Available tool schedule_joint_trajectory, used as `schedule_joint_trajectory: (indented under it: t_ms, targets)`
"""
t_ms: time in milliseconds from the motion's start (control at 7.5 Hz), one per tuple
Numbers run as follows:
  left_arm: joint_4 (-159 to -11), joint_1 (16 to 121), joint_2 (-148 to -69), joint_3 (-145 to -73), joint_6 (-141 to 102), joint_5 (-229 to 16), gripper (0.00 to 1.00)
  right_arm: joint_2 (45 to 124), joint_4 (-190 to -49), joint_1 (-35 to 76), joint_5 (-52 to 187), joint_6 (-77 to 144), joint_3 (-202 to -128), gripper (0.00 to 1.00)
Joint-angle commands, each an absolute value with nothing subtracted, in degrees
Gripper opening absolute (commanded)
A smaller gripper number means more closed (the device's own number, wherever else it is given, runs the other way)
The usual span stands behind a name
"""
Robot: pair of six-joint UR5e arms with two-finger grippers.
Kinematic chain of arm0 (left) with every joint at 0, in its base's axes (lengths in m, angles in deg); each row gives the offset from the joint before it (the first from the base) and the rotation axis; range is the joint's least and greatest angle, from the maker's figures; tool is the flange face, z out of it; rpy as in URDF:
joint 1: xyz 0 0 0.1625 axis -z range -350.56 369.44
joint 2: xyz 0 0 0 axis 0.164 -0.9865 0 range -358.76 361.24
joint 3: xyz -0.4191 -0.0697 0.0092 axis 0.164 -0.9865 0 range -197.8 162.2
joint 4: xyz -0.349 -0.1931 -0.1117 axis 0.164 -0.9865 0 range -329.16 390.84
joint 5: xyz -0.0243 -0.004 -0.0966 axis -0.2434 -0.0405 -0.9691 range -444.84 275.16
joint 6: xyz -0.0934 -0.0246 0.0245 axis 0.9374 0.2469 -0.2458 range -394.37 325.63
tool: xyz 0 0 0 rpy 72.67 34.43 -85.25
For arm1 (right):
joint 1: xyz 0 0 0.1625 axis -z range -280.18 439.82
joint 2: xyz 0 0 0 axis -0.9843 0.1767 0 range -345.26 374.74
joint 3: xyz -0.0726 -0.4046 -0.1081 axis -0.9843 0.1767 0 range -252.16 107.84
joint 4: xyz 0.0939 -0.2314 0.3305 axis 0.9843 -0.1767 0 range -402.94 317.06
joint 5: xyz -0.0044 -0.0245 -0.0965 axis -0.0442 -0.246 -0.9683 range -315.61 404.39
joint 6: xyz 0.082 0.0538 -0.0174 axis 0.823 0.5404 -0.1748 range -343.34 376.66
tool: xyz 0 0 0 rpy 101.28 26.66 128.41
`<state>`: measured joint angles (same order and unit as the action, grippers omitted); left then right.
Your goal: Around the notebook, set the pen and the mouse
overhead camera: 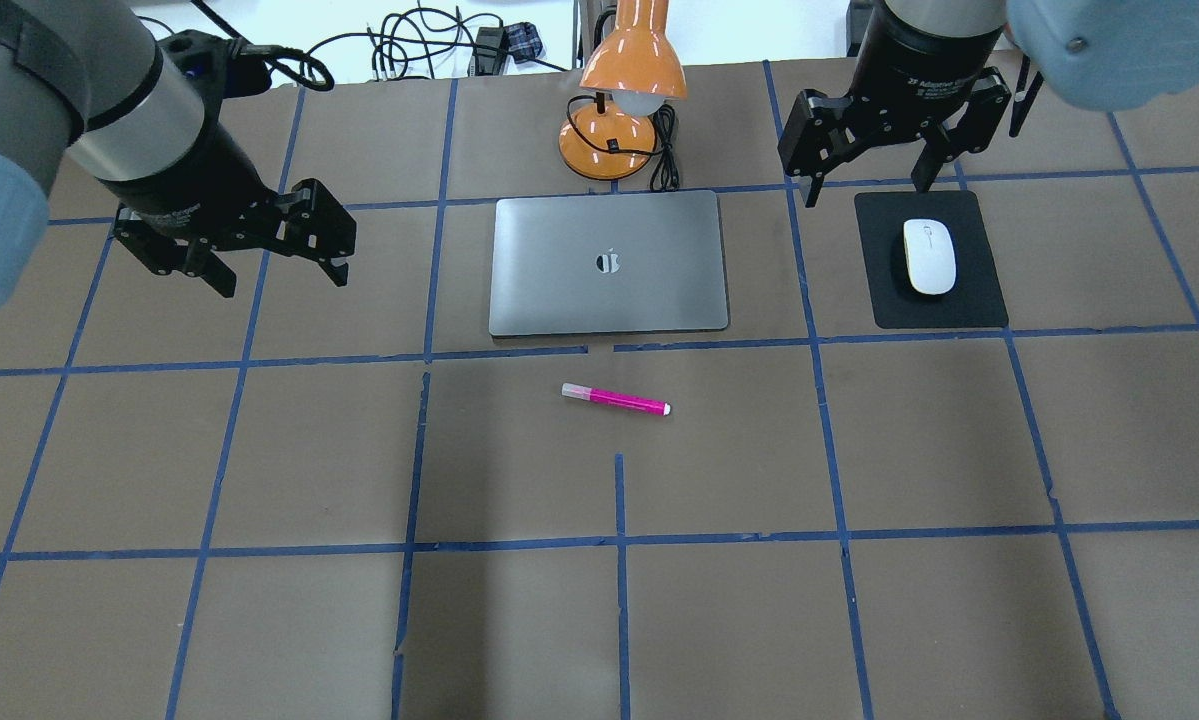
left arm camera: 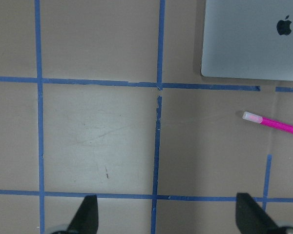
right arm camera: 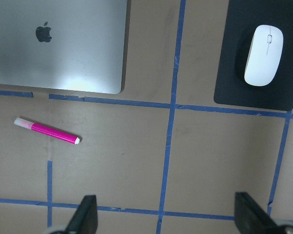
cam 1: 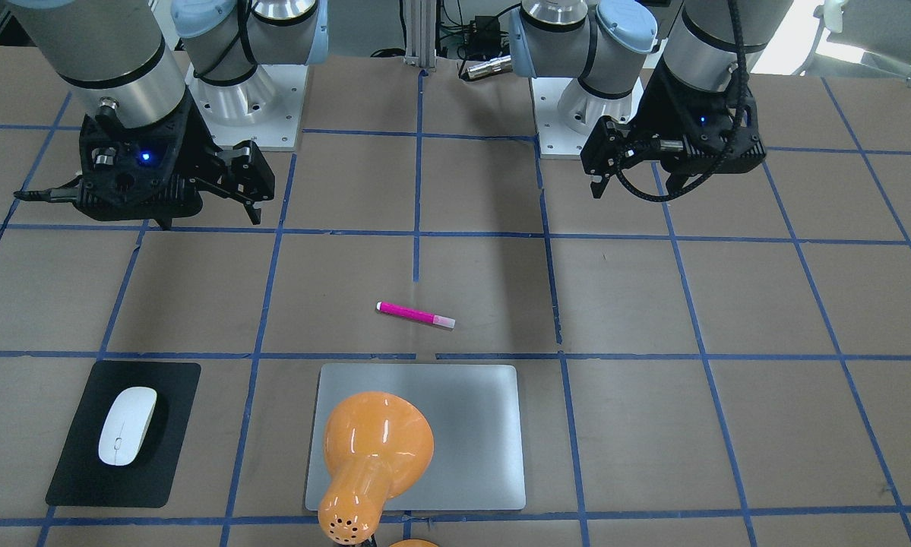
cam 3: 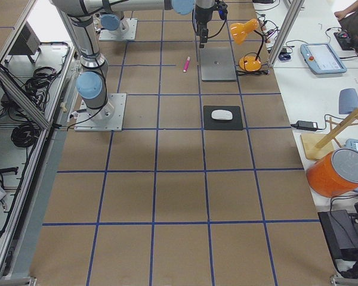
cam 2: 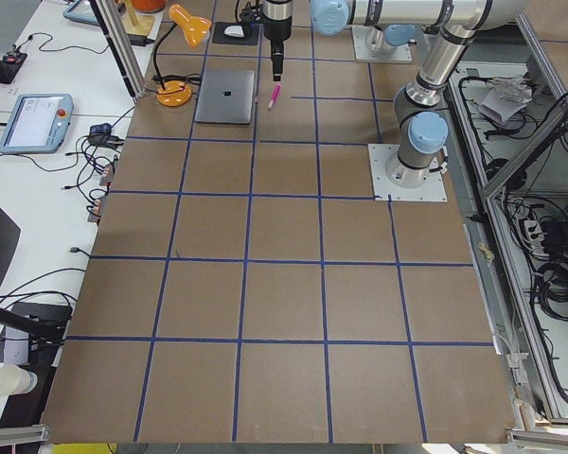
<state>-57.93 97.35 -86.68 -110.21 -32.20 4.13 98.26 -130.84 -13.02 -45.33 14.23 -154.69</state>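
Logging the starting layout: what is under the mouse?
The mouse rests on a matte black pad, apart from the notebook. The pad's patch directly beneath the mouse is covered, so unseen.

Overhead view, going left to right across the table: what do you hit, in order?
left gripper → notebook → mouse. Left out: pen and lamp overlap the notebook's span; right gripper and black pad overlap the mouse's.

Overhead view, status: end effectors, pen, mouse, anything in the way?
Left end effector and right end effector open, empty. Pen on table, robot side of notebook; mouse on black pad. Orange lamp beyond notebook, clear of both.
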Motion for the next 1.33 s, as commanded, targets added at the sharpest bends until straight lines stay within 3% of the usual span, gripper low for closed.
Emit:
schedule_joint_trajectory:
  t_ms: [0, 1200]
  targets:
    - [-58.5, 99.0, -91.4, -105.1, -31.1, 4.3, 1.00, 98.4, -130.8, -12.8, -45.3, 14.3, -154.8, 0.96]
    - [-56.1, 99.8, -89.1, -107.7, -33.8, 4.3, 1.00, 98.5, -130.6, -12.9, -45.4, 15.3, -154.5, 0.98]
